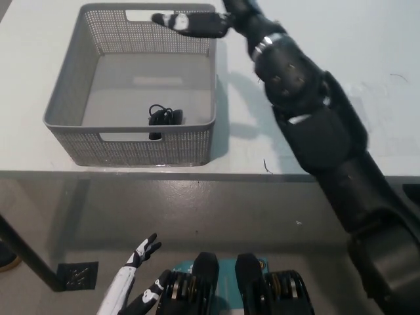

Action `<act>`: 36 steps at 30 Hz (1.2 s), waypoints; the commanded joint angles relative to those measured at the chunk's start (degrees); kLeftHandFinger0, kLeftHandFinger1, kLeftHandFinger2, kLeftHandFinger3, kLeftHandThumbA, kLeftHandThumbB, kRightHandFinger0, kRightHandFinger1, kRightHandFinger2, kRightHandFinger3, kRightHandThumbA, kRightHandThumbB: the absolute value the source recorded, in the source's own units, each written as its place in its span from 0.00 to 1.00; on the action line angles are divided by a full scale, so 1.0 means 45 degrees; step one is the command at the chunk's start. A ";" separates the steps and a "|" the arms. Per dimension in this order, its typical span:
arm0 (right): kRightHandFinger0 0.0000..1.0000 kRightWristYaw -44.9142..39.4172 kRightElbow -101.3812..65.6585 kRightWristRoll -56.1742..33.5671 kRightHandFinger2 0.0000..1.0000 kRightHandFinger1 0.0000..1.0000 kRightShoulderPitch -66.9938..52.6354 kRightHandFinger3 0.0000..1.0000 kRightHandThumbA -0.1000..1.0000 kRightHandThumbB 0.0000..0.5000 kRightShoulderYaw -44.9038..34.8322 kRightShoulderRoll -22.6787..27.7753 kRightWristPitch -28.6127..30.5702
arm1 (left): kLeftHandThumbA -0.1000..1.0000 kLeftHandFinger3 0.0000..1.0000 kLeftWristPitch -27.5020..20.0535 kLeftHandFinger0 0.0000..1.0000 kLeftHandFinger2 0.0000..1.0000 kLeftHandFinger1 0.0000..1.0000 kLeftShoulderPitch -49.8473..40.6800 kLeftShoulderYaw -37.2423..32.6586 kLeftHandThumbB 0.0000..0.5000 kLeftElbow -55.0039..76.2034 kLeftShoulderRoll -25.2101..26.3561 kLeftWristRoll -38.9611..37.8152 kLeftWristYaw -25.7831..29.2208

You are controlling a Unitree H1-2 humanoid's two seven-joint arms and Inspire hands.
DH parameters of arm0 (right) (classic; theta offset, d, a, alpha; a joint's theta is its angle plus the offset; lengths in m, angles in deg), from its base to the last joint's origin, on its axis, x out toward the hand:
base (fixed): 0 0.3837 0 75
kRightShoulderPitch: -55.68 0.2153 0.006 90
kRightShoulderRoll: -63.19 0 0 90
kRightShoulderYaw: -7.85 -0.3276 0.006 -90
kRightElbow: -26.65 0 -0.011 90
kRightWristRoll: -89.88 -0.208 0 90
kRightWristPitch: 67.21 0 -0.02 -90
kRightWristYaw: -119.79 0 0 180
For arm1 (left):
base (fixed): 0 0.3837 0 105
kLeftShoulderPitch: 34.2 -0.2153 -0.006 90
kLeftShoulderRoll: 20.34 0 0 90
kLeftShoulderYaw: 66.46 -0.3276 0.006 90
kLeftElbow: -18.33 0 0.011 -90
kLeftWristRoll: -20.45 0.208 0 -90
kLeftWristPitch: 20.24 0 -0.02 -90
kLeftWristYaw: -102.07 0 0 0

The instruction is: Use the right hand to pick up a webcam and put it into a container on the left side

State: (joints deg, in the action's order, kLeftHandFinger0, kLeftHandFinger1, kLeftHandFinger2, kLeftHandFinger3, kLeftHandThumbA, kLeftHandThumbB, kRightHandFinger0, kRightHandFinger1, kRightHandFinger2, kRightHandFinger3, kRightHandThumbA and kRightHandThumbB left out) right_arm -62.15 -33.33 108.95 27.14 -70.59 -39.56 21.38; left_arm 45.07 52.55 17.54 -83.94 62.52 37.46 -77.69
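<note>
Fingers [172, 21] of the right hand [193, 24] are seen extended and spread, with nothing held between them; the hand is read as open and empty. It is placed over the far rim of the container [65, 105], near the handle cut-out in the far wall, with the black forearm running back toward the near right across the table [367, 52].

The webcam [164, 117] is found inside the container, on its floor, close to the near wall and right of its middle. A short loop of its cable is visible just above the body. The webcam's long axis cannot be resolved at this size; it appears slightly wider than deep.

Key relation: the webcam lies toward the near wall from the right fingertips, well apart from them, with most of the container's floor between. No contact is seen.

The left hand [141, 275] is noted low, well in front of the container's near wall and below table level, with fingers apart, empty. The right hand is nearer to the webcam.

Judgement: placement appears complete; only clearing the right arm away from the container is thought to remain.
</note>
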 commanded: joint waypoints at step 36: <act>1.00 -0.1166 -0.4163 -0.5731 1.00 1.00 -1.3582 1.00 1.00 0.26 -0.2335 -0.1014 0.4504 | 1.00 1.00 -0.0180 1.00 1.00 1.00 0.0407 0.0899 0.40 0.0237 -0.0105 -0.1916 -0.0062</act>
State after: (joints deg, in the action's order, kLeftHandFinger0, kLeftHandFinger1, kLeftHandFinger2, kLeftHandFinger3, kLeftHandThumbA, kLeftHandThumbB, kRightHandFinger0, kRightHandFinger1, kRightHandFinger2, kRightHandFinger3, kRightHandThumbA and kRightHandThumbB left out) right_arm -64.08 -53.32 91.38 -34.29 -80.68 -42.60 35.44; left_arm 45.16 54.50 21.12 -84.66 62.31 31.14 -77.84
